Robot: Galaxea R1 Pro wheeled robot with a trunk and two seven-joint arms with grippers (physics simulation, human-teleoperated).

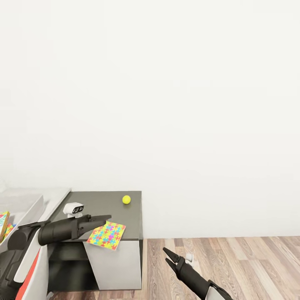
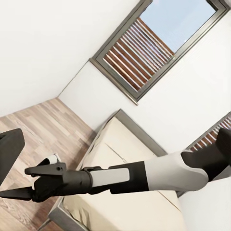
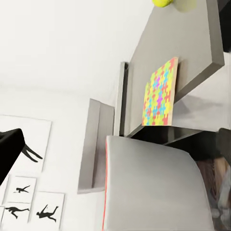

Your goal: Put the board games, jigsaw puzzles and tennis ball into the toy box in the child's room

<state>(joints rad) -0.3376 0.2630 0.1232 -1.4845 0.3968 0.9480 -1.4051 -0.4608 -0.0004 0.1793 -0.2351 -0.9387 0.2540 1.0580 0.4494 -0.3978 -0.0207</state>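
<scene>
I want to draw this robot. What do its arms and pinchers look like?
Both arms are round black tubes. The left gripper has long, thin black fingers ending in points. The right gripper has two pointed black fingers too, like a beak. Further back, the right arm turns into a smooth white shell. A white panel with a red edge sits by the left arm.

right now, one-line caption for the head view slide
Left end effector hovers over a jigsaw puzzle overhanging the dark table, tennis ball behind.
</scene>
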